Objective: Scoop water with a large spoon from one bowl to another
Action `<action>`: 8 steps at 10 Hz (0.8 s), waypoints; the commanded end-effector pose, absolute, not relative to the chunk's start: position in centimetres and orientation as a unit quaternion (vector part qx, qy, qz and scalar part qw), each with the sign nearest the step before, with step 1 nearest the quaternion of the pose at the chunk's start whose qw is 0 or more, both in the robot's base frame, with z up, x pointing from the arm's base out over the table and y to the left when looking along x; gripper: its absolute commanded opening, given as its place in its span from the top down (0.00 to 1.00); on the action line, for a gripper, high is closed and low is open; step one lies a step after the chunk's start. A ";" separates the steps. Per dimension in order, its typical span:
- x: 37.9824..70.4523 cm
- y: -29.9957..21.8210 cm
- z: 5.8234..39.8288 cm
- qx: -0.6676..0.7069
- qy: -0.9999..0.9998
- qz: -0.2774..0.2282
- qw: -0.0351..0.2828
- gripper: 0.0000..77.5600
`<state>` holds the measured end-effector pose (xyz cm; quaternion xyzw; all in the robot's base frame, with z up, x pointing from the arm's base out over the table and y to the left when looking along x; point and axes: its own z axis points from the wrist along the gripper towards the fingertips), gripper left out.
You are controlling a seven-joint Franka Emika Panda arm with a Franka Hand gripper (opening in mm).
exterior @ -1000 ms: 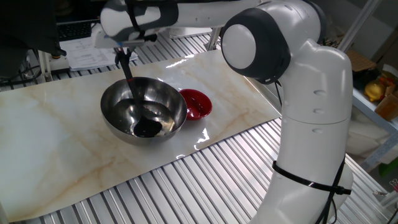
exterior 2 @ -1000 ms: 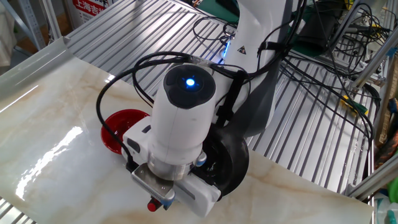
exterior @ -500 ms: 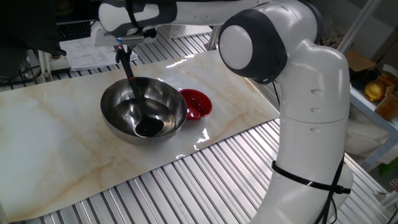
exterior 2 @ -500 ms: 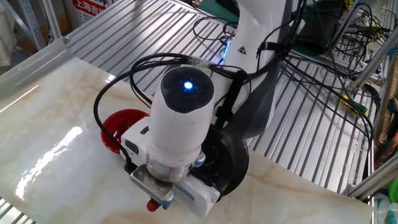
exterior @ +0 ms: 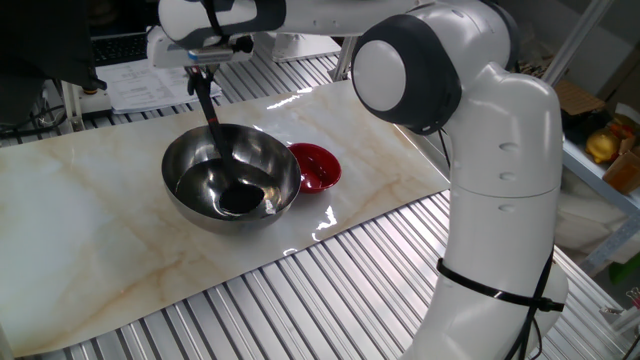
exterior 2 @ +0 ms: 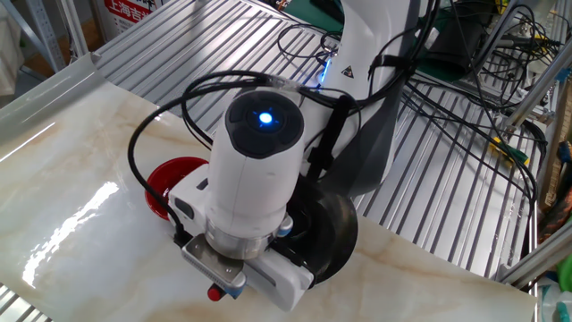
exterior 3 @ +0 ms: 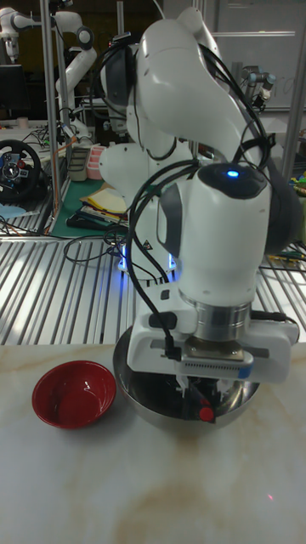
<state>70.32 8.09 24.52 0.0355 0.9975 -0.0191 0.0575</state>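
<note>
The steel bowl (exterior: 190, 172) stands on the marble board, with the small red bowl (exterior: 316, 166) touching its right side. The large spoon (exterior: 215, 135) slants down into the steel bowl, its black scoop (exterior: 238, 200) low near the bottom. Water shows only as faint glints (exterior: 268, 192) around the scoop. My gripper (exterior: 203, 66) is above the bowl's far rim, shut on the top of the handle. In the tall view the hand hides most of the steel bowl (exterior 3: 143, 393); the handle's red mark (exterior 3: 204, 414) shows below it, and the red bowl (exterior 3: 74, 393) sits at the left.
The marble board (exterior: 90, 230) lies on a ribbed metal table (exterior: 330, 290). My arm's white base (exterior: 500, 200) stands at the right of the board. In the other fixed view, cables (exterior 2: 465, 98) trail over the table behind the arm, whose wrist hides part of the steel bowl.
The gripper has risen a little, and the ladle's scoop has come up slightly inside the steel bowl. Both bowls stay where they were.
</note>
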 end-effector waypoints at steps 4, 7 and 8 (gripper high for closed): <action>70.9 6.9 26.3 0.037 0.998 0.001 0.053 0.99; 71.1 6.4 26.7 0.034 0.998 0.002 0.050 0.99; 71.1 6.2 27.0 0.035 0.998 0.012 0.047 0.99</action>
